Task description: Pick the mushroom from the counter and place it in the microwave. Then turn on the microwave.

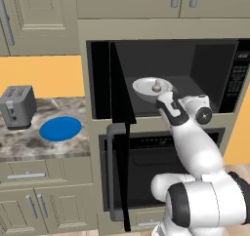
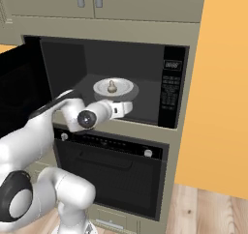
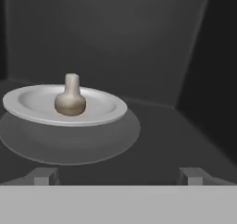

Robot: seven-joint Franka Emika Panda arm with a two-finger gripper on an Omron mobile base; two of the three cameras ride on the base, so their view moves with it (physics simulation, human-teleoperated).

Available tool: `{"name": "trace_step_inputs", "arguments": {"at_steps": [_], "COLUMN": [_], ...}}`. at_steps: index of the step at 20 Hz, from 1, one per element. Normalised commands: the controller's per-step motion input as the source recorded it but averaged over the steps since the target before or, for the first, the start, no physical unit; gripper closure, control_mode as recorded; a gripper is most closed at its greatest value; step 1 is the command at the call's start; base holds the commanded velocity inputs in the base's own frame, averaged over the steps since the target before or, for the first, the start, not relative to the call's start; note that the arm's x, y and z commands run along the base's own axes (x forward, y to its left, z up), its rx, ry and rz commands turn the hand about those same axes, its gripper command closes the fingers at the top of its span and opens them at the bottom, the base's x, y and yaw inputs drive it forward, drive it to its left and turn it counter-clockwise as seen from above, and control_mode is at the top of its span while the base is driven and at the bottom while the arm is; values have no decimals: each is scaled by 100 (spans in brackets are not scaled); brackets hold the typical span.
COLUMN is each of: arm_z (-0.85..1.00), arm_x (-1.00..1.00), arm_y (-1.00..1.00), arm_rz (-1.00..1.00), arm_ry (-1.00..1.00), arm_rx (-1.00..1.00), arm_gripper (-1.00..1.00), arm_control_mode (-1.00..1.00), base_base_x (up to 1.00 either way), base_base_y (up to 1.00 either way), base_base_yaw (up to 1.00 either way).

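With the mushroom (image 3: 70, 99) resting cap-down on the plate (image 3: 28, 105) inside the microwave (image 2: 172, 90), placement appears complete; the claw (image 3: 118, 174) is fully open, empty, free to withdraw.

The marble worktop (image 1: 29, 145) carries a grey toaster (image 1: 17, 106) and a blue round plate (image 1: 60, 128) beside it.

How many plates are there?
2. A blue plate lies on the counter beside the toaster. A white plate sits inside the microwave, holding the mushroom.
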Motion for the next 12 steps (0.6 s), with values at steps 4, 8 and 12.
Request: {"name": "trace_step_inputs", "arguments": {"at_steps": [4, 8, 12], "arm_z": [51, 55, 56], "arm_x": [-32, -33, -32], "arm_y": [-10, -10, -10], "arm_rz": [2, 4, 5], "arm_ry": [17, 15, 15], "arm_rx": [0, 0, 2], "arm_gripper": [-100, -100, -100], "arm_control_mode": [-100, -100, -100], "base_base_x": [0, 0, 0], "base_base_y": [0, 0, 0], "base_base_yaw": [0, 0, 0]}}
